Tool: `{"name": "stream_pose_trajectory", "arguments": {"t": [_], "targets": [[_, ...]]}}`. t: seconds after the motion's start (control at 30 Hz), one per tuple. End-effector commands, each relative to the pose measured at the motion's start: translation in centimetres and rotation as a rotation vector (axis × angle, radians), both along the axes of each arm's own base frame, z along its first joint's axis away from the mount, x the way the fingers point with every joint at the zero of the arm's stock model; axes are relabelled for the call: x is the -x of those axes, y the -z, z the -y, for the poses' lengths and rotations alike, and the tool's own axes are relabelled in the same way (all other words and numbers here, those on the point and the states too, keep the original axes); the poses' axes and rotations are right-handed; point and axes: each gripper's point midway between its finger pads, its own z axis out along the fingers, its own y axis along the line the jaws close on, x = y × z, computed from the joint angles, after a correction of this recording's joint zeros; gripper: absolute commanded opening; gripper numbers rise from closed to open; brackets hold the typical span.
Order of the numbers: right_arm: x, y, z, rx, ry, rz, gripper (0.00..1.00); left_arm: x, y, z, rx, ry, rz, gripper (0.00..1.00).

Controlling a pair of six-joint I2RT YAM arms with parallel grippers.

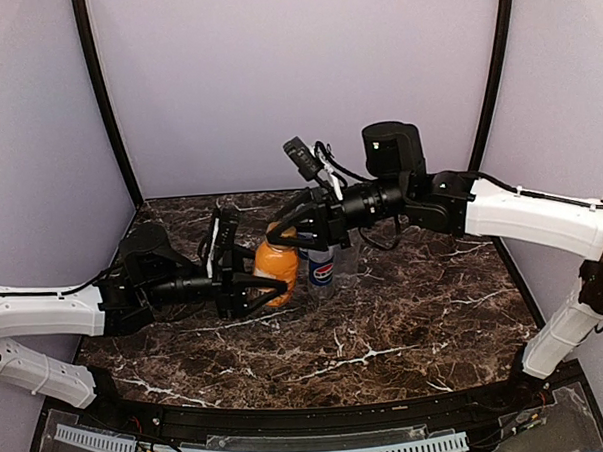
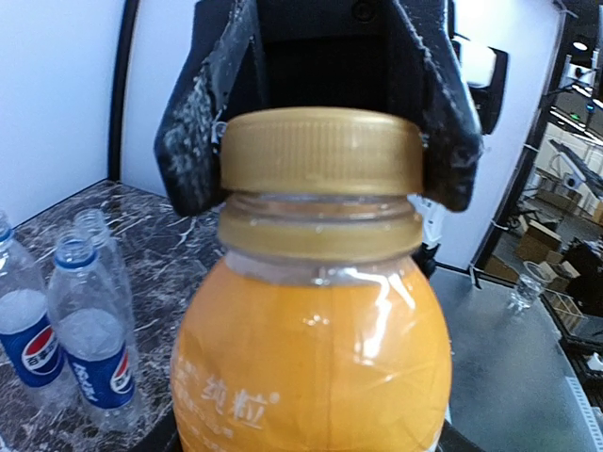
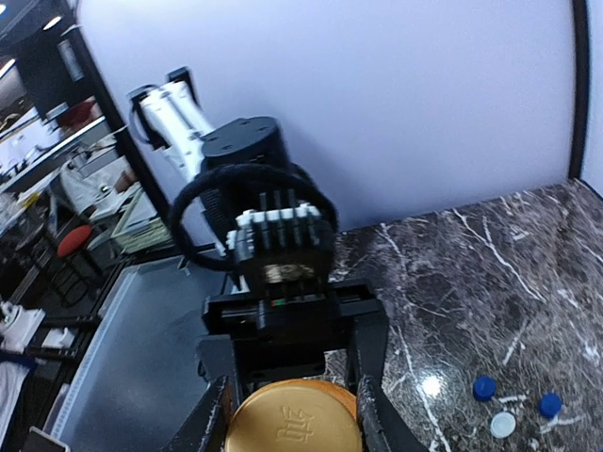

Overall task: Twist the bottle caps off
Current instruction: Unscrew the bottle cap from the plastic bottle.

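A short orange bottle (image 1: 275,270) is held in the air left of the table's middle. My left gripper (image 1: 267,280) is shut round its body from the left. My right gripper (image 1: 285,239) comes from above and is shut on its gold cap (image 3: 294,421). In the left wrist view the cap (image 2: 320,151) sits on the neck, with a right finger (image 2: 193,141) pressed on each side. A Pepsi bottle (image 1: 321,268) and a clear bottle (image 1: 345,262) stand just right of it. Two blue-labelled bottles (image 2: 94,339) and a clear one (image 2: 94,231) show with open necks.
Three loose caps lie on the marble in the right wrist view: a blue cap (image 3: 483,387), a white cap (image 3: 503,425) and another blue cap (image 3: 549,405). Purple walls close off the back and sides. A black rail (image 1: 290,417) runs along the near edge.
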Motion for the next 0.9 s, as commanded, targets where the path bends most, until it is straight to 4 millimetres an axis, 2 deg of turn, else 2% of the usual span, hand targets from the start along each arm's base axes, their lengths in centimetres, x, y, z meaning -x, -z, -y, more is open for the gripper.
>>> {"name": "stream_pose_trajectory", "arguments": {"t": [0.0, 0.13, 0.23, 0.47, 0.77, 0.87], "targets": [[5.1, -2.7, 1.7, -0.141, -0.378, 0.155, 0.13, 4.8, -3.6, -0.2, 0.149, 0.262, 0.044, 0.07], [5.6, -2.6, 2.1, -0.149, -0.488, 0.126, 0.20, 6.8, -4.2, -0.4, 0.196, 0.384, 0.039, 0.08], [5.5, -2.7, 2.1, -0.144, -0.476, 0.127, 0.24, 6.9, -4.3, -0.5, 0.212, 0.392, 0.041, 0.08], [3.1, -3.3, 1.7, -0.100, -0.254, 0.107, 0.45, 5.4, -4.0, -0.3, 0.194, 0.295, 0.051, 0.08], [2.5, -4.6, 2.2, -0.104, -0.121, 0.078, 0.71, 3.6, -3.5, -0.1, 0.170, 0.199, 0.044, 0.08], [2.1, -5.1, 2.3, -0.107, -0.064, 0.055, 0.75, 2.9, -3.3, 0.0, 0.153, 0.158, 0.036, 0.07]]}}
